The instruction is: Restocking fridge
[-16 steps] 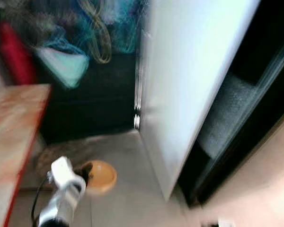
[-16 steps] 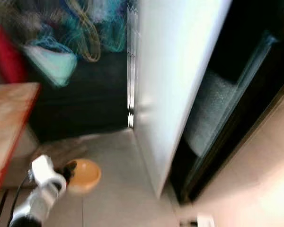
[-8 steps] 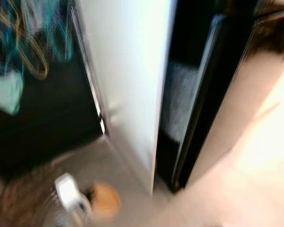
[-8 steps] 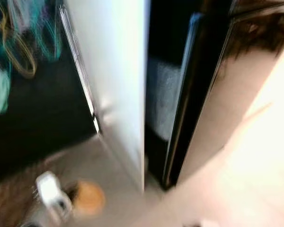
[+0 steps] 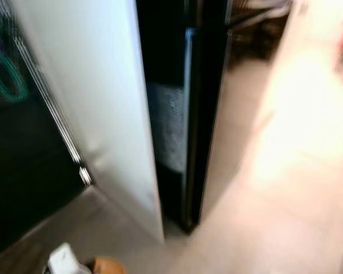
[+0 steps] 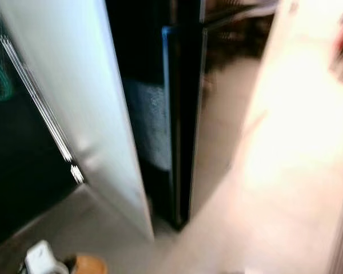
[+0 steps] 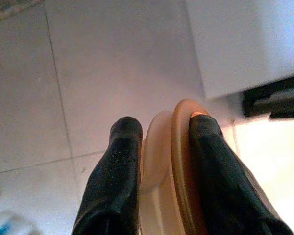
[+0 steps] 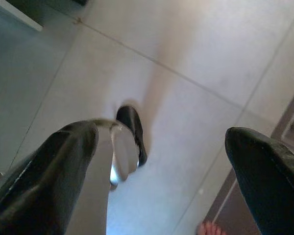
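Gripping an orange bowl [image 7: 179,161] by its rim, the left claw [image 7: 164,171] carries it toward the open fridge [image 5: 91,103]; the right claw [image 8: 161,161] hangs released.

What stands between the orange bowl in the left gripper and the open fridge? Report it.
The fridge's open door. The left gripper holds the orange bowl low over bare floor tiles; the fridge's white door stands open beside the dark interior.

My left hand [image 7: 159,147] has two long black fingers [image 7: 112,181] with a grainy, rubbery surface and rounded tips. My right hand [image 8: 161,166] carries the same thick black fingers [image 8: 49,171]. The left wrist [image 5: 63,262] is a blurred white-silver block.
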